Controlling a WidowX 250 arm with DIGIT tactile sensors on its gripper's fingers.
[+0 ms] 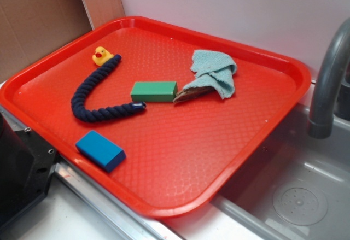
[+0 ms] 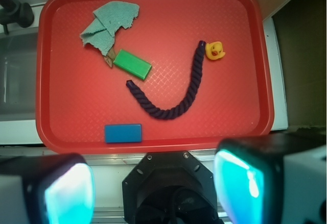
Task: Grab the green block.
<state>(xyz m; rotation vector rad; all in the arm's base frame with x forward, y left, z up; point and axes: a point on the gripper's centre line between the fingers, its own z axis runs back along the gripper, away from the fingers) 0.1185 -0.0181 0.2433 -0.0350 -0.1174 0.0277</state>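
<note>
In the wrist view the two fingers point(image 2: 156, 191) frame the bottom edge at 7 and 5 o'clock, spread wide with nothing between them; they hang high, back from the red tray point(image 2: 153, 145), which suggests the reach has not begun. Nearest on the tray, at about 7 o'clock, lies the blue block point(image 2: 123, 133), flat and alone, a likely decoy. Beyond it the dark rope point(image 2: 173, 99) curls in a U through the middle, its far end almost touching the yellow duck point(image 2: 215, 50) at 2 o'clock. The green block point(image 2: 132, 64) lies flat near 11 o'clock, angled, its long sides free for a pinch. Its far end sits just beside the teal cloth point(image 2: 108, 25), which could snag a finger.
</note>
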